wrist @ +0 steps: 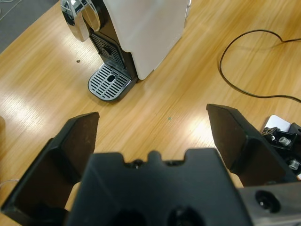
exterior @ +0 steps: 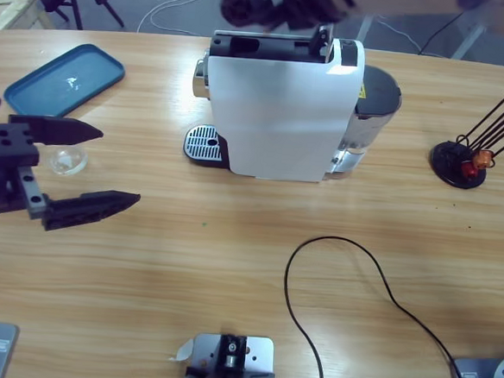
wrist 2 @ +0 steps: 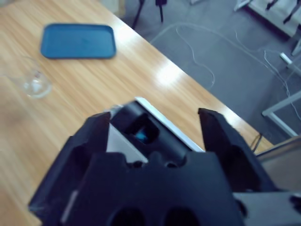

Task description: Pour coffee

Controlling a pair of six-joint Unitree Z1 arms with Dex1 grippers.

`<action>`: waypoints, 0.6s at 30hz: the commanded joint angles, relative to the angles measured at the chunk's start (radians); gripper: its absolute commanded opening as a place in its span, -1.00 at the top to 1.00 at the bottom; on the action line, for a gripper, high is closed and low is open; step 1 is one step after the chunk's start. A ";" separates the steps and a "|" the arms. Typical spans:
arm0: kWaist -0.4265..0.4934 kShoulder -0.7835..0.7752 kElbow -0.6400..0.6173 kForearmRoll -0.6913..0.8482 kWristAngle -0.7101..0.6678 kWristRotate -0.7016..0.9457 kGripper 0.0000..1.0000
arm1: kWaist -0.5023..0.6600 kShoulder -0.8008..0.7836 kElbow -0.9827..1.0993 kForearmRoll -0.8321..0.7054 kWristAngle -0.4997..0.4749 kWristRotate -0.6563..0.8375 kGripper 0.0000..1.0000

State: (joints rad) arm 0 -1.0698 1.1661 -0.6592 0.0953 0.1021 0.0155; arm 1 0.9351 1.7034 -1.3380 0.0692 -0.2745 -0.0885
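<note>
A white coffee machine stands at the table's back middle, its round drip grate at its left foot. A small clear glass cup sits on the wood left of it. My left gripper is open low at the left, with only bare wood between its jaws, and faces the machine and the grate. My right gripper hangs open above the machine's top. In its wrist view the open capsule slot lies between the jaws, with the cup far off.
A blue tray lies at the back left. A black stand with thin rods sits at the right. A black cable loops over the front right of the table.
</note>
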 commanded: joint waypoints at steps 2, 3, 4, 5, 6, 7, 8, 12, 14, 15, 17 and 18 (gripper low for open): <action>-0.009 0.015 0.033 -0.013 0.015 -0.012 -1.00 | 0.124 -0.164 -0.001 0.199 0.047 0.176 0.86; -0.009 0.013 0.032 -0.012 0.015 -0.011 -1.00 | 0.125 -0.197 0.021 0.216 0.031 0.205 1.00; -0.009 0.010 0.032 -0.012 0.015 -0.011 -1.00 | 0.125 -0.234 0.066 0.214 0.007 0.233 1.00; -0.009 0.009 0.031 -0.012 0.015 -0.011 -1.00 | 0.125 -0.272 0.117 0.204 -0.026 0.256 1.00; -0.009 0.009 0.029 -0.010 0.014 -0.011 -1.00 | 0.124 -0.309 0.165 0.198 -0.066 0.291 1.00; -0.009 0.010 0.026 -0.007 0.014 -0.011 -1.00 | 0.124 -0.345 0.205 0.198 -0.108 0.342 1.00; -0.009 0.010 0.021 -0.002 0.015 -0.011 -1.00 | 0.124 -0.379 0.242 0.201 -0.137 0.385 1.00; -0.009 0.006 -0.006 0.042 0.014 -0.009 -1.00 | 0.114 -0.445 0.316 0.206 -0.282 0.523 1.00; -0.009 -0.001 -0.019 0.056 0.014 -0.009 -1.00 | 0.053 -0.400 0.315 0.153 -0.277 0.540 1.00; -0.009 -0.005 -0.026 0.061 0.014 -0.009 -1.00 | 0.020 -0.368 0.308 0.116 -0.275 0.553 1.00; -0.009 -0.007 -0.042 0.076 0.011 -0.009 -1.00 | -0.047 -0.292 0.282 0.031 -0.274 0.584 1.00; -0.009 -0.008 -0.048 0.086 0.010 -0.010 -1.00 | -0.075 -0.250 0.260 -0.010 -0.272 0.605 1.00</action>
State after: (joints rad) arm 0 -1.0705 1.1657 -0.6734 0.1305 0.1021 0.0156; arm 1 1.0299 1.2984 -1.0646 0.2504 -0.5218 0.4142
